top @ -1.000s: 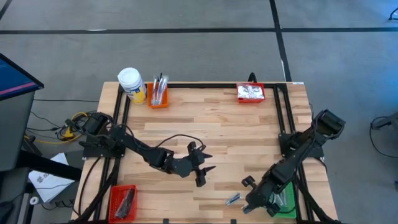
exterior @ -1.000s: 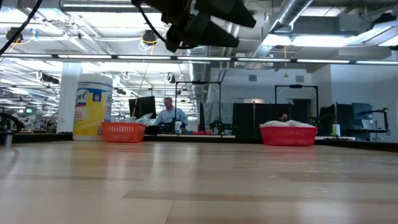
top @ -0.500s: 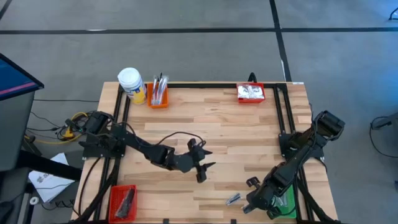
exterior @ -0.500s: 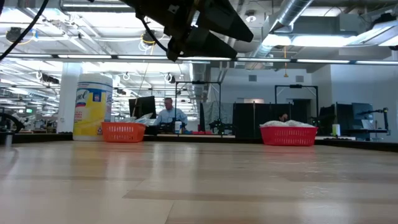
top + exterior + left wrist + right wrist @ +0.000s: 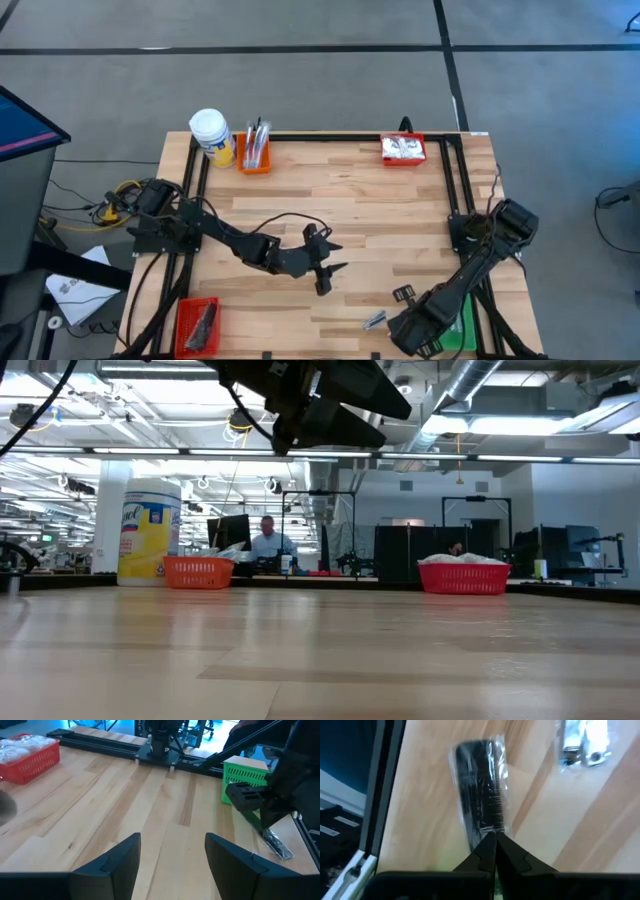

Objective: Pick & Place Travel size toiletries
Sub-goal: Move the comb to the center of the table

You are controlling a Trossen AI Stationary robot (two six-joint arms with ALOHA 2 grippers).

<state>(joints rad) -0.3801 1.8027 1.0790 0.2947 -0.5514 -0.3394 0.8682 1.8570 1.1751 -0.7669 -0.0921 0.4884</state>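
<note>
**Bins at the corners, two small items at the near right**

On the pale wooden surface (image 5: 350, 200) four small bins sit near the corners. The orange plastic bin (image 5: 253, 157) at the far left holds slim white-blue toothbrushes (image 5: 256, 138) standing on end, and a white-capped yellow jar (image 5: 211, 136) stands just beside it. The red mesh bin (image 5: 403, 150) at the far right is filled with white puffy plastic packets (image 5: 20, 747). A second red bin (image 5: 197, 325) at the near left holds dark grey flat bars (image 5: 204, 320). The green bin (image 5: 243, 774) is at the near right, mostly covered by the right arm; its contents cannot be made out.

The left hand (image 5: 325, 268) hangs over the middle of the surface with its fingers (image 5: 112, 865) spread apart and nothing between them.

The right hand (image 5: 492, 851) is low at the near right edge, its fingers pressed together at the tips. Just beyond those tips is a dark comb in clear wrap (image 5: 481, 795); whether the tips pinch the wrap cannot be told. A small silvery nail clipper (image 5: 374, 320) lies near it.
</note>
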